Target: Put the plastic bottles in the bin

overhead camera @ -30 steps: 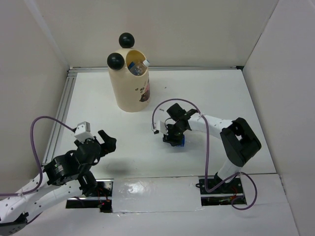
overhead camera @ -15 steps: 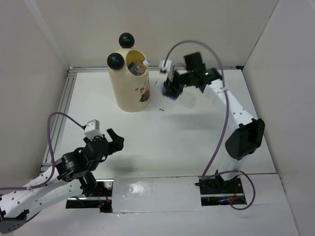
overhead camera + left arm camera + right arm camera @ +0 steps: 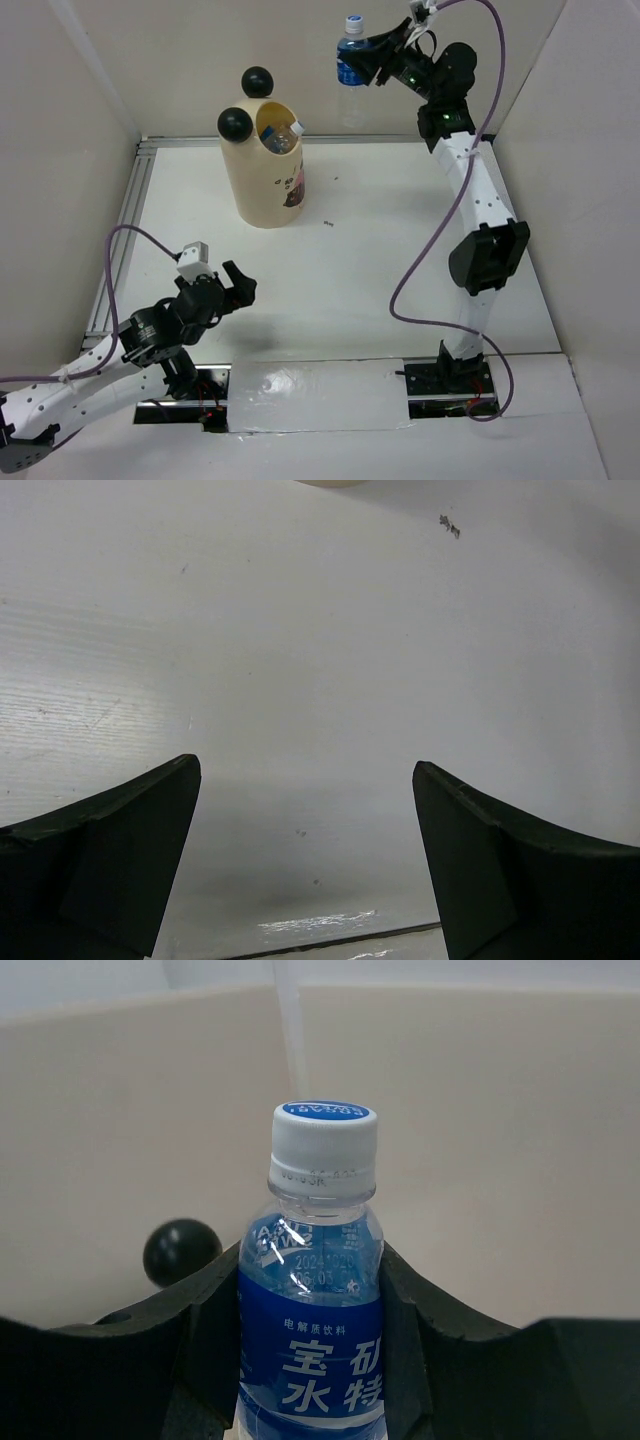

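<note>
Bin (image 3: pixel 255 190) holds two bottles (image 3: pixel 283 137); right gripper (image 3: pixel 366 58) pinches blue bottle (image 3: pixel 349 62) at bin's 1 o'clock, undelivered; left gripper (image 3: pixel 235 285) spread.

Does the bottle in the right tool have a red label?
No, the bottle that the right tool grips has a blue label with white print, and a white cap with a blue top.

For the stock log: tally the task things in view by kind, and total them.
Bin: 1
Black balls on its rim: 2
Plastic bottles: 3, two showing inside the bin and the blue-labelled bottle in the right pincer
Total: 6
</note>
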You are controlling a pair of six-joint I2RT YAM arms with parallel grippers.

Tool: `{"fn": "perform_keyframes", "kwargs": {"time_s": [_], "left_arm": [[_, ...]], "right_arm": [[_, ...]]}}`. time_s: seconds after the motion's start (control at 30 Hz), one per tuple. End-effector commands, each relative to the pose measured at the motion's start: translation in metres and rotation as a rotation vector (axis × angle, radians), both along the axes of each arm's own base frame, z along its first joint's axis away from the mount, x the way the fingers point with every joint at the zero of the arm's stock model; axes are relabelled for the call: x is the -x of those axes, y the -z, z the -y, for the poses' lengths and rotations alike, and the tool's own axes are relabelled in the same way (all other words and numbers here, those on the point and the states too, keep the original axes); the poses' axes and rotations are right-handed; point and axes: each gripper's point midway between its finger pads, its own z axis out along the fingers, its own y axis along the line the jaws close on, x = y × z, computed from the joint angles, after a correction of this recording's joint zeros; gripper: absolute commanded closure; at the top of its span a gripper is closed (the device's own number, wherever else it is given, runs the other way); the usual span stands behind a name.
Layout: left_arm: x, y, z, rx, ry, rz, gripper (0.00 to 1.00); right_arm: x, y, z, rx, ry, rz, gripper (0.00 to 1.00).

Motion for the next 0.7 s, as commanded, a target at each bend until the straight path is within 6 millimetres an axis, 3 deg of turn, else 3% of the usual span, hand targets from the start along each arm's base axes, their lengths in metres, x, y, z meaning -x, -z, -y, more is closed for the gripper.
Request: {"fn": "perform_keyframes", "kwargs": {"time_s": [0.0,0.33,0.53,0.67], "left_arm": [[-0.005,-0.018,0.008,0.025,0.012,0.030,0.00],[-0.003,-0.017,0.009,0.055,0.002,0.014,0.00],[0.000,-0.011,0.012,0.068,0.002,-0.020,0.00],[0.001,-0.009,0.014,0.072,0.006,-0.032,0.00]], "right_arm": [[0.002,-0.054,-0.014,-0.334,-0.108,-0.026,0.73],[-0.008,-0.045,-0.084,-0.484,-0.216,-0.160,0.67],[-0.024,-0.028,-0.105,-0.581,-0.224,-0.247,0.66],[-0.039,0.001,-0.114,-0.603,-0.217,-0.290,0.64]]}}
